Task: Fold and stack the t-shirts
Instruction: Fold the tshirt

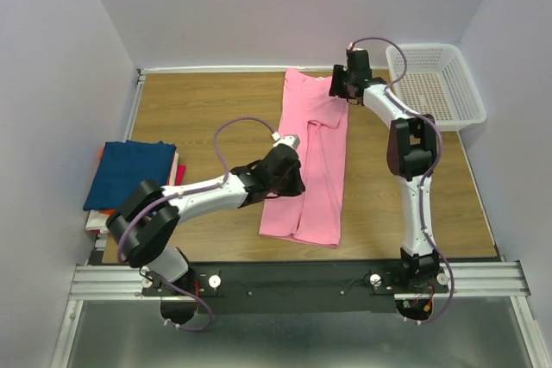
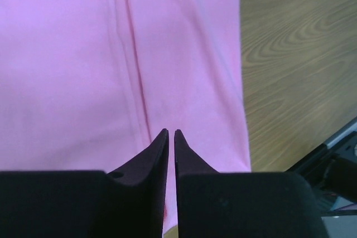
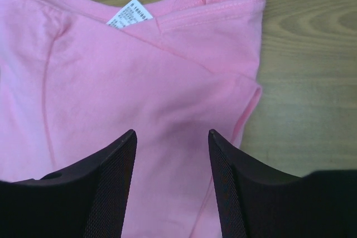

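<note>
A bright pink t-shirt (image 1: 321, 170) lies on the wooden table, folded lengthwise into a long strip with its collar at the far end. My left gripper (image 1: 293, 183) hovers over the strip's near left part. In the left wrist view its jaws (image 2: 171, 132) stand shut, only a sliver apart, above the pink cloth (image 2: 67, 71), with nothing seen between them. My right gripper (image 1: 339, 92) is at the strip's far right corner. There it stands open (image 3: 172, 133) over the folded sleeve and collar (image 3: 139, 71), near the white label (image 3: 131, 12).
A stack of folded t-shirts rests at the table's left edge, with a dark blue one (image 1: 129, 171) on top and a red one (image 1: 178, 170) showing under it. A white mesh basket (image 1: 431, 84) stands at the far right corner. Bare wood (image 1: 207, 109) lies between the stack and the pink shirt.
</note>
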Available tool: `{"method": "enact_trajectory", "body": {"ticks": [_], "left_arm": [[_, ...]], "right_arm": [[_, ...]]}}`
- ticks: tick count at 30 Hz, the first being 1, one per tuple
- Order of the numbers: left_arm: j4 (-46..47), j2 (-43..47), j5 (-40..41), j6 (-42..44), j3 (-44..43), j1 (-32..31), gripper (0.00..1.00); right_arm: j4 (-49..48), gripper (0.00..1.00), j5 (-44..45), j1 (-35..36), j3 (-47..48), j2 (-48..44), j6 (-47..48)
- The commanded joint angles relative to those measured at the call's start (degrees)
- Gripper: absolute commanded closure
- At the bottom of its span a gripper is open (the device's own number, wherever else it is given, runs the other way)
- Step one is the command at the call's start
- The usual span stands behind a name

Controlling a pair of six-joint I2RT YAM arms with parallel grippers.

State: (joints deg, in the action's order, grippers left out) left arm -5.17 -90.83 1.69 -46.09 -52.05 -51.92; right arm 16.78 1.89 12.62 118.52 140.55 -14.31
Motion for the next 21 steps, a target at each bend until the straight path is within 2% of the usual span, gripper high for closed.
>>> {"method": "enact_trajectory", "body": {"ticks": [1, 6, 12, 13, 17, 21], "left_arm": [[0.5, 7.5, 2.1, 0.6, 3.3, 2.4, 0.83], [2.3, 14.6, 4.0, -2.4, 12.3, 4.1, 0.77], [4.5, 21.3, 3.7, -4.8, 18.2, 4.5, 0.67], [4.8, 22.1, 3.9, -5.8, 20.0, 4.4, 0.60], [6.1, 25.0, 3.8, -7.8, 23.5, 4.5, 0.47], [6.5, 27.4, 3.5, -9.3, 26.4, 4.5, 0.45]], "right_arm": [[1.5, 0.39, 0.7, -0.4, -6.5, -12.6, -4.1], [1.5, 0.39, 0.4, 0.3, -25.8, -26.6, -10.6], [1.1, 0.43, 1.7, 3.1, -43.2, -36.2, -13.5], [0.7, 0.43, 2.2, 4.6, -47.7, -38.6, -13.8], [-0.6, 0.44, 4.2, 9.2, -58.7, -47.3, -16.6], [-1.0, 0.45, 5.7, 15.1, -68.2, -58.3, -19.2]]}}
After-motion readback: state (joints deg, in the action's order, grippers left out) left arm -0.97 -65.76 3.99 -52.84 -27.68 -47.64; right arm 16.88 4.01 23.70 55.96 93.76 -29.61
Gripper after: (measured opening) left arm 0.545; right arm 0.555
